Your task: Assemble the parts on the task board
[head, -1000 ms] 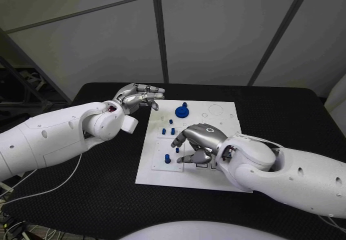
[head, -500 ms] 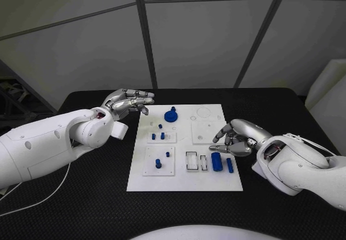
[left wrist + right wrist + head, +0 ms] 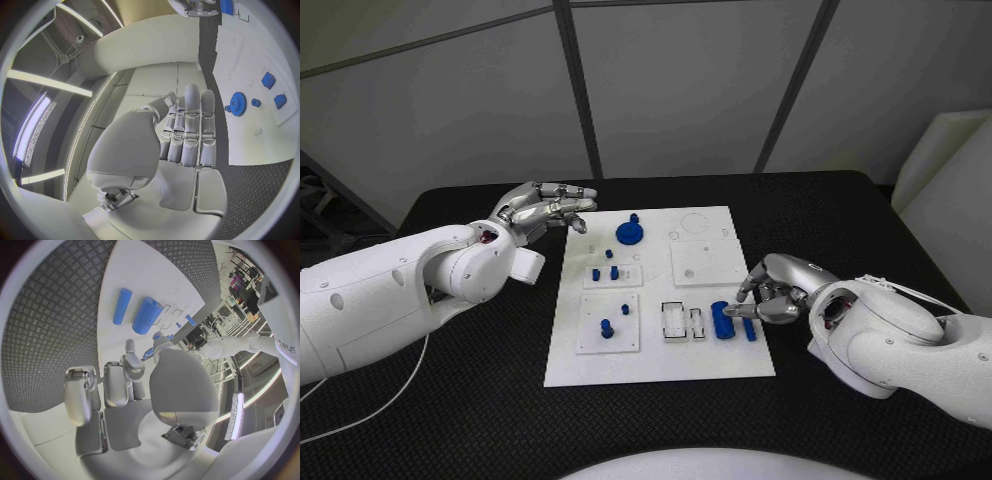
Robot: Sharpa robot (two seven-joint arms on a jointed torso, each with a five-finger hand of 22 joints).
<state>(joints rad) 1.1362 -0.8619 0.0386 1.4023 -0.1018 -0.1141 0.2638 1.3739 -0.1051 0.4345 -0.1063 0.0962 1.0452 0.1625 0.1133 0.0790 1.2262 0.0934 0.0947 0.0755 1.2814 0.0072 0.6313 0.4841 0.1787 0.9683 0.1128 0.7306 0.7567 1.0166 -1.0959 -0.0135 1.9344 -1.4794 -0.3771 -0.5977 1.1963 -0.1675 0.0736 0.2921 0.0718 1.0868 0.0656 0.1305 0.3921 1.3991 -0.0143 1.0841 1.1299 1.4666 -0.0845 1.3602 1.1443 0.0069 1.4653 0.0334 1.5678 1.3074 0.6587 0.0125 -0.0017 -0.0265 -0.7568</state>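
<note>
I see a white task board (image 3: 661, 365) lying on a black surface (image 3: 473, 400); up close through the right wrist camera that surface carries a fine raised tread pattern. The parts are blue: a gear (image 3: 630, 233), two cylinders (image 3: 721, 319) and several small pegs (image 3: 606, 327). Both arms are glossy white. The left robot hand (image 3: 545, 207) and the right robot hand (image 3: 773, 290) are silver.

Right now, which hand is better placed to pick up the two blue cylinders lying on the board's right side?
The right hand: it hovers beside the blue cylinders near the task board edge. The left hand is raised off the board's far left corner.
</note>
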